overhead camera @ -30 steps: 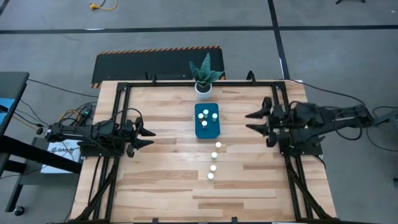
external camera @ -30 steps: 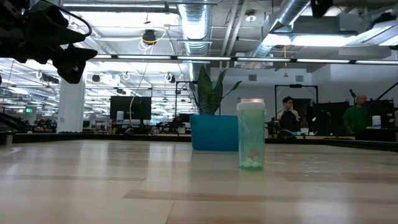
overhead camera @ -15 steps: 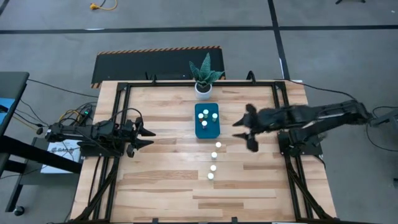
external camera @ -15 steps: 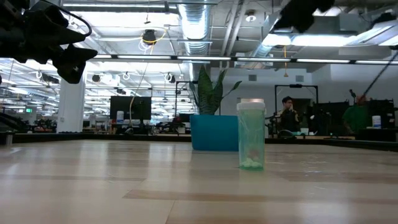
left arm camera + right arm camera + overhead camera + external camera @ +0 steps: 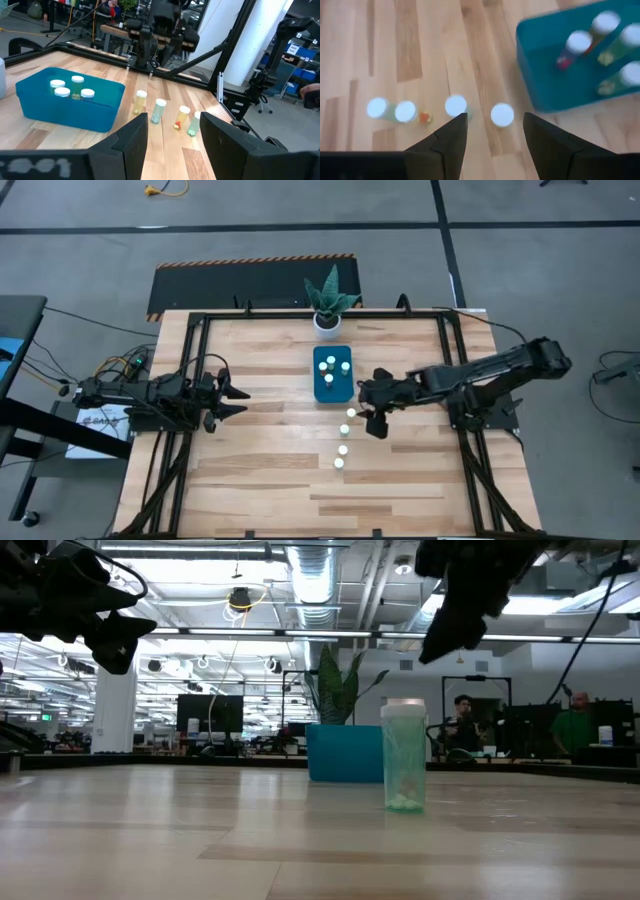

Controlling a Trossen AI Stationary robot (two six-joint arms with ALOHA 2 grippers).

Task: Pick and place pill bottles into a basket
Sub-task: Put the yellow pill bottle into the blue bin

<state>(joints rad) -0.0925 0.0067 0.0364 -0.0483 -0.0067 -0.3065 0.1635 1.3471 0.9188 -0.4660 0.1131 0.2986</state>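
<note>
The right pincer (image 5: 372,416), fingers apart and empty, hangs above the loose pill bottles (image 5: 344,439) lined up on the worktop (image 5: 250,470), likely lining up a grasp. The basket (image 5: 334,376) beside them holds four. The left pincer (image 5: 232,402) waits open, well apart.

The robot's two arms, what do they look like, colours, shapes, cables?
Both are matte black jointed arms on black frame rails. Each ends in a forked two-finger pincer: left pincer, right pincer. Thin dark cables trail off the table behind each arm's base.
</note>
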